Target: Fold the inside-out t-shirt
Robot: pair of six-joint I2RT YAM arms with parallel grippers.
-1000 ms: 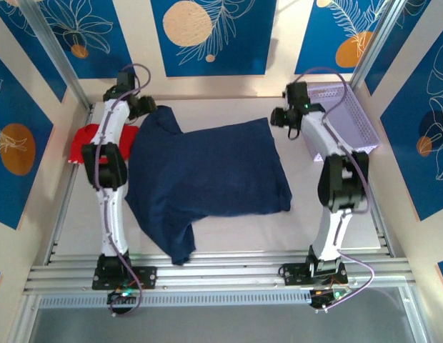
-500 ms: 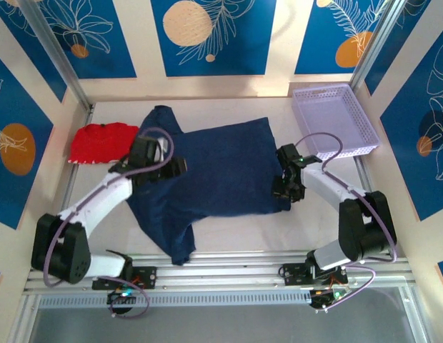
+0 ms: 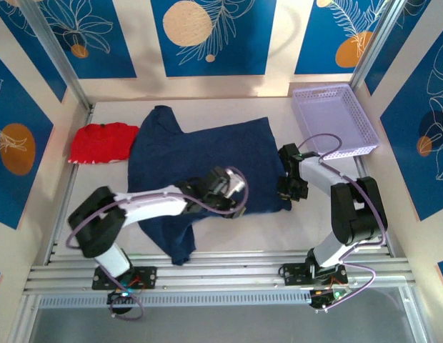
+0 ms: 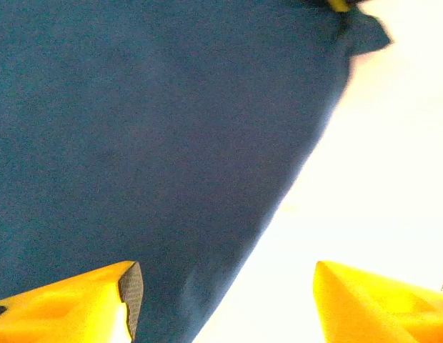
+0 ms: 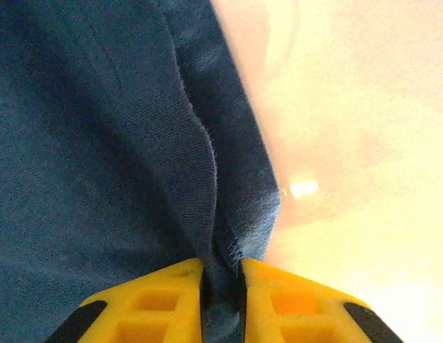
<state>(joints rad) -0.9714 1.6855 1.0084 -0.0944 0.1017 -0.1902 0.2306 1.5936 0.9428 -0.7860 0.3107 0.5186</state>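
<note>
Pale desk (image 3: 264,230) in blue-panelled enclosure: inside-out t-shirt (image 3: 200,157) spread flat mid-desk, right jaws pinched tight on its near-right hem corner, seemingly to lift it for folding, left jaws agape astride the near hem, holding nothing.

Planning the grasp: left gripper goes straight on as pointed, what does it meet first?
The left gripper likely meets the edge of the dark navy cloth t-shirt, between its open jaws; depth unclear.
</note>
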